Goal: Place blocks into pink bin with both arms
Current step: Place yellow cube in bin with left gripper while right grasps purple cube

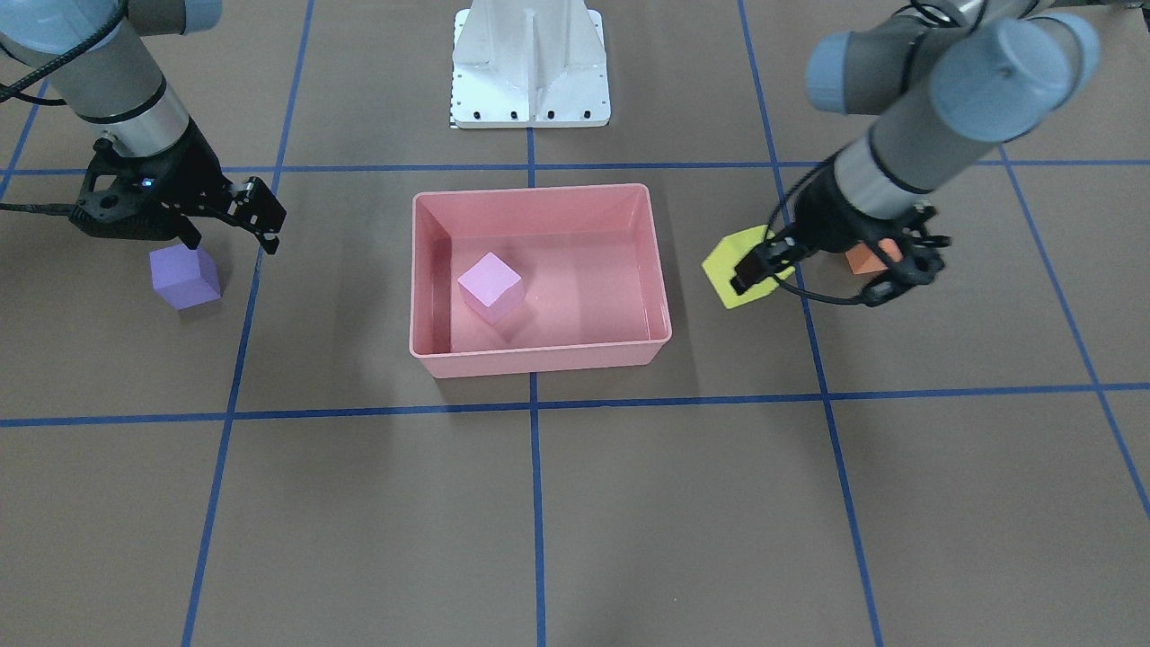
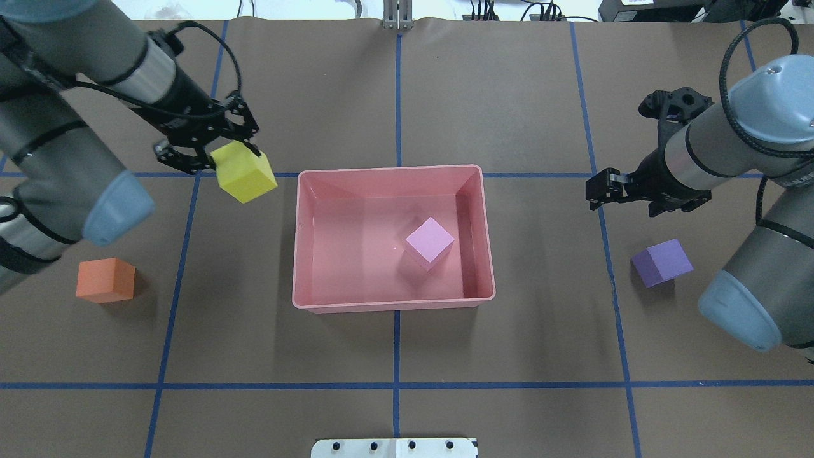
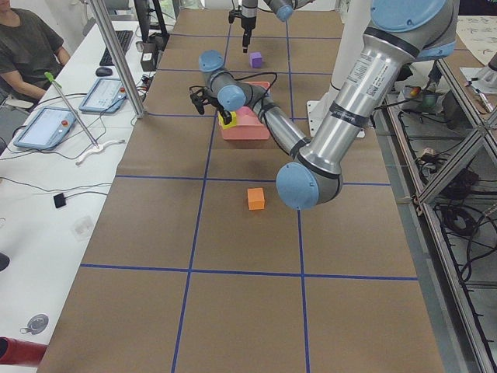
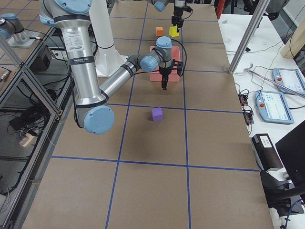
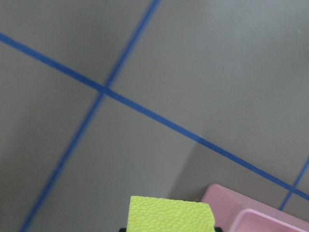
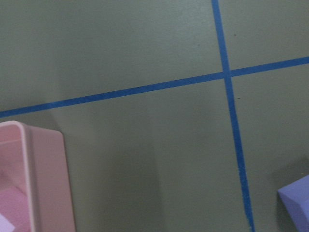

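- The brown table [image 2: 394, 420] is marked into squares by blue tape lines [image 2: 395, 343].
- The left arm [image 2: 57, 159] is extended over the far left part of the table. The left gripper [image 2: 222, 156] is closed on the yellow block [image 2: 245, 172], which is held raised above the table just left of the bin's far left corner.
- The right arm [image 2: 750, 127] is extended over the right side. The right gripper [image 1: 229, 235] is seen with its fingers spread and nothing between them.
- The pink bin [image 2: 391, 170] is set at the middle of the table.
- The light pink block [image 2: 430, 242] is lying inside the bin, towards its right side.
- The purple block [image 2: 661, 262] is resting on the table well right of the bin.
- The orange block [image 2: 106, 280] is resting on the table well left of the bin.
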Controlling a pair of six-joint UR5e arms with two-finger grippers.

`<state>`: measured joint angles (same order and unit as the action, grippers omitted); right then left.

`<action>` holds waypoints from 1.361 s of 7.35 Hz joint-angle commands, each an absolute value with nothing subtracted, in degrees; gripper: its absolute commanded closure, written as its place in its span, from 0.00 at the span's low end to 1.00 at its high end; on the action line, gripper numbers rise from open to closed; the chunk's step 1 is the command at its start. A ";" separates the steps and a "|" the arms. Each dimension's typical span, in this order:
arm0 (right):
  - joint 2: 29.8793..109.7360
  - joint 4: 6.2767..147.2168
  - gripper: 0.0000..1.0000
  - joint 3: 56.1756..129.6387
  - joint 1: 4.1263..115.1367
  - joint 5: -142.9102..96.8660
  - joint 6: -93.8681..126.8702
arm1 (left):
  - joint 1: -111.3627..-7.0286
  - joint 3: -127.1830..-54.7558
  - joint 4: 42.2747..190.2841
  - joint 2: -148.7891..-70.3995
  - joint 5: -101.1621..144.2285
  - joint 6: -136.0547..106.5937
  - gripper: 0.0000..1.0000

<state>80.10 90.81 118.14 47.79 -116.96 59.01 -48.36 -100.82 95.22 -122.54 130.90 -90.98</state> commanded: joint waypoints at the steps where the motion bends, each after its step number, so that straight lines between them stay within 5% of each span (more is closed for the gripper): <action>1: 85.93 89.74 0.00 117.78 50.18 -116.72 49.08 | -38.52 -94.70 95.10 -131.27 121.93 -98.08 1.00; 4: 88.25 76.69 0.00 109.37 49.66 -117.16 49.57 | -36.13 -89.56 95.27 -134.74 119.19 -98.00 0.96; 5: 88.07 75.16 0.00 107.68 48.70 -117.07 48.79 | -35.34 -88.78 95.53 -135.00 118.66 -97.91 0.72; 6: 87.98 74.71 0.00 107.23 45.73 -116.72 48.78 | -34.72 -88.68 95.54 -135.00 117.96 -97.91 0.26; 7: 88.33 74.62 0.00 107.31 44.83 -116.72 48.52 | -34.28 -88.68 95.54 -135.00 116.56 -97.82 0.17; 10: 91.13 74.97 0.00 107.14 43.68 -116.10 37.59 | -34.10 -88.68 95.54 -135.09 116.28 -97.91 0.15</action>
